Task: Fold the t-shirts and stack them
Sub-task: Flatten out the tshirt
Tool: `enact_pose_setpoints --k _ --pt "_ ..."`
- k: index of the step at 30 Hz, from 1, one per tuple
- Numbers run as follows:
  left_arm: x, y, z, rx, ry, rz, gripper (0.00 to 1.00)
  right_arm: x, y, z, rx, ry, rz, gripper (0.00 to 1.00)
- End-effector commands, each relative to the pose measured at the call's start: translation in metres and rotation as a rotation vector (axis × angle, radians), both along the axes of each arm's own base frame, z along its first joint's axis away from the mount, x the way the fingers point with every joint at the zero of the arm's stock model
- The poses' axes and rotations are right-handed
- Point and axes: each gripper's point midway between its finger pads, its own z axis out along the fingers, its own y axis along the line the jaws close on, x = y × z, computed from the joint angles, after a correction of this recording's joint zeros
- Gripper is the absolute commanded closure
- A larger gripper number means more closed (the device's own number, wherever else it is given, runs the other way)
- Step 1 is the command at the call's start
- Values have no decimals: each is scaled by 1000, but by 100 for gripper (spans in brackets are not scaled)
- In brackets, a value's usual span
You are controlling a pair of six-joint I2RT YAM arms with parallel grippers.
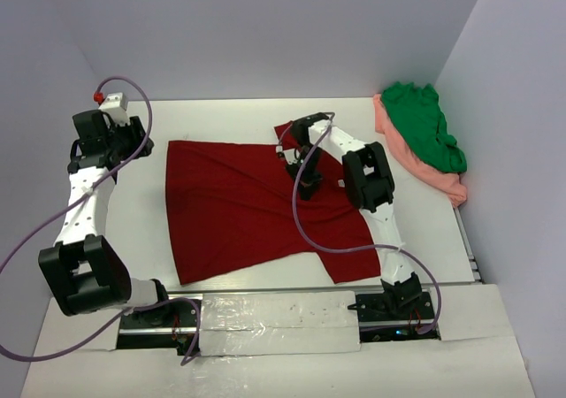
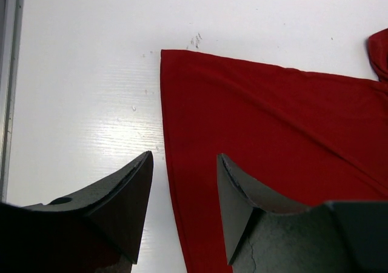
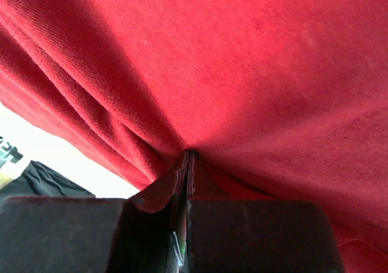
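Pinching the red shirt (image 1: 234,208) with the right gripper (image 3: 189,158), fingers shut tight on a raised ridge of cloth, creases fanning away from the bite. From above, biting well inside the shirt toward its far right part, not at any edge. Leaving the shirt mostly flat across mid-table, wider left to right than near to far, so probably lying with its long axis across the arms: one straight edge at left, sleeves at right, one near and one far. Dragging diagonal wrinkles from the pinch toward the far left. Holding the left gripper (image 2: 183,158) wide open with nothing between the fingers, hovering right over that straight left edge close to its far corner, one finger above bare table, the other above red cloth. Putting the left arm nearer the edge and corner, the right arm nearer the sleeves. Calling, most likely, for a short drop onto the edge rather than any reach sideways. Farther back, heaping the green shirt (image 1: 424,133) crumpled on top of the pink shirt (image 1: 435,175) in the far right corner, well apart from the red one, neither folded yet. Working on a smooth, faintly glossy white table (image 1: 221,115), boxed in by plain pale walls (image 1: 265,26) at the back and both sides.
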Motion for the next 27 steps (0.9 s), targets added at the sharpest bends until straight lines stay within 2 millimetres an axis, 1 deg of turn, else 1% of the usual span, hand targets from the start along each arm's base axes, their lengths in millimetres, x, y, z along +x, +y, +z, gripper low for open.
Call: enact_pose_setpoints --k 1,5,6,8,9,13,17,20,23,27 --pt "-7 -3 13 12 -35 -23 44 5 -1 15 -12 -59 16 100" --pt "-11 -3 13 16 -32 -24 45 37 0 8 -49 -179 -3 100" --pt "-12 -3 13 19 -33 -24 44 44 -4 5 -82 -207 -8 100" --pt "-14 -2 13 24 -32 -19 44 62 -4 1 -95 -267 -16 100" --pt "-15 -2 13 24 -30 -17 45 70 -8 -1 -132 -301 -23 100" --pt "-18 -2 16 30 -35 -12 44 92 -10 -1 -156 -387 -32 100" --pt "-18 -2 18 29 -37 -13 44 112 -15 -7 -190 -448 -44 100" --pt "-18 -3 21 29 -43 -16 44 128 -23 -11 -212 -487 -71 100" --pt "-21 -3 22 28 -42 -16 44 138 -32 -13 -230 -515 -95 100" --pt "-22 -2 24 35 -46 -8 44 143 -38 -19 -229 -509 -124 100"
